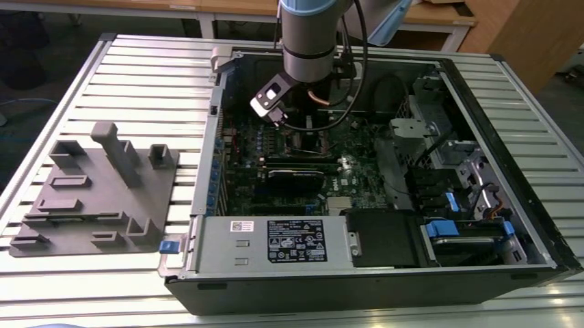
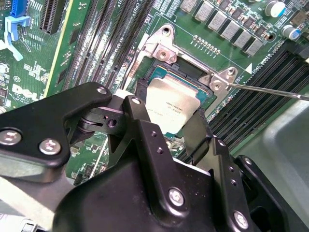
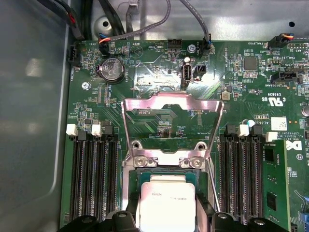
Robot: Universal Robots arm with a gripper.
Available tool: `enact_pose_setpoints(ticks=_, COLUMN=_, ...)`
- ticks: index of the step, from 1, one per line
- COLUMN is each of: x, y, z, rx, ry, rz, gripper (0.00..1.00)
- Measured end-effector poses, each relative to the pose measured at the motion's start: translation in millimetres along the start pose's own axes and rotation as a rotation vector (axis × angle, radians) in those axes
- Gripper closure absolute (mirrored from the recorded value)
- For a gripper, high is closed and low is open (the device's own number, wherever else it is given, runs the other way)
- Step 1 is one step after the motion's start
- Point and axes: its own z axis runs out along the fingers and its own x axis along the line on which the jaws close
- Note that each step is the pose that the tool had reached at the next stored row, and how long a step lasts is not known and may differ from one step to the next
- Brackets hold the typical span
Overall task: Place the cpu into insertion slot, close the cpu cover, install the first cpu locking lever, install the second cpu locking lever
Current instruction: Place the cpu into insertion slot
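The slatted metal surface (image 1: 137, 75) carries an open computer case (image 1: 365, 290), with a grey fixture block (image 1: 91, 198) lying well apart on the exterior view's left. The arm (image 1: 315, 41) reaches down into the far part of the case, over the green motherboard (image 3: 241, 96).

Placing the chip looks like the step in hand, and nothing after it is done. The cpu cover (image 3: 145, 102) stands swung open on the far side of the socket, its window showing bare board behind it. A thin locking lever (image 2: 270, 90) juts free beside the socket, not latched.

In the second wrist view the gripper (image 2: 166, 113) has its black fingers (image 2: 140, 125) drawn in against two opposite edges of the cpu (image 3: 166, 203), so I judge that it has the chip pinched. The chip sits squarely over the insertion slot (image 2: 190, 72), between the two banks of long black memory slots (image 3: 91, 179). Whether it already rests in the slot or hangs just above it I cannot tell.

Finishing this placement calls for keeping the chip level and matched to the slot's corners. It should settle without any pressing or sideways drag, since the contacts beneath are probably delicate.
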Motion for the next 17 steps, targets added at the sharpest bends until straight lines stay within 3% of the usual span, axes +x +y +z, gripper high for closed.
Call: enact_pose_setpoints(ticks=17, x=0.1, y=0.0, z=-0.7, rx=-0.0001, ry=0.0002, rz=0.000, gripper=0.46)
